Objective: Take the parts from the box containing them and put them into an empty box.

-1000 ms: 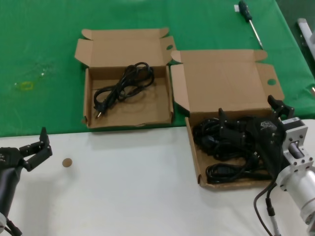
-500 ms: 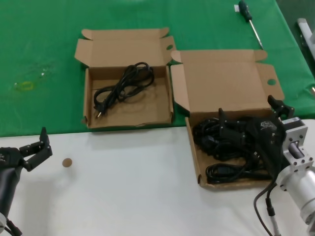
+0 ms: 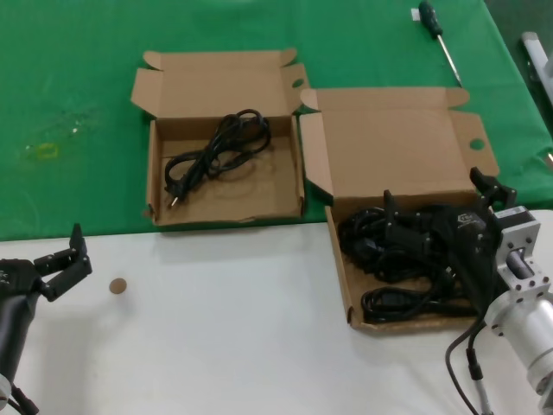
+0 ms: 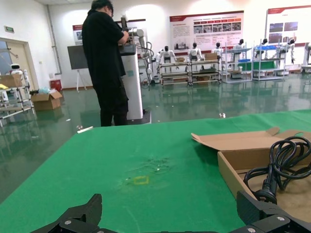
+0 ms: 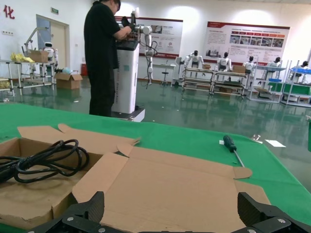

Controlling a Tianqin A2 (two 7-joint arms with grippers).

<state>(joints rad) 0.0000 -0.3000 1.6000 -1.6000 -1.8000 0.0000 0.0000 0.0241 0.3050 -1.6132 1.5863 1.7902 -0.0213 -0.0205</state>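
Head view, right gripper [image 3: 406,226]: jaws spread wide over tangled black cables [image 3: 380,246] in larger brown cardboard box [image 3: 393,143].
Left gripper [image 3: 65,259]: jaws wide, empty, over white table [image 3: 225,328].

Smaller box [image 3: 226,177] left, larger box [image 3: 399,251] right (cables [image 3: 393,255] inside), screwdriver [image 3: 439,36] behind

Larger box [image 3: 393,156], lid raised, lies near the bench's right edge holding a heap of tangled black cables [image 3: 389,251]. Smaller box [image 3: 226,169], lid open, lies just beside it, farther back, holding one coiled cable [image 3: 216,151].
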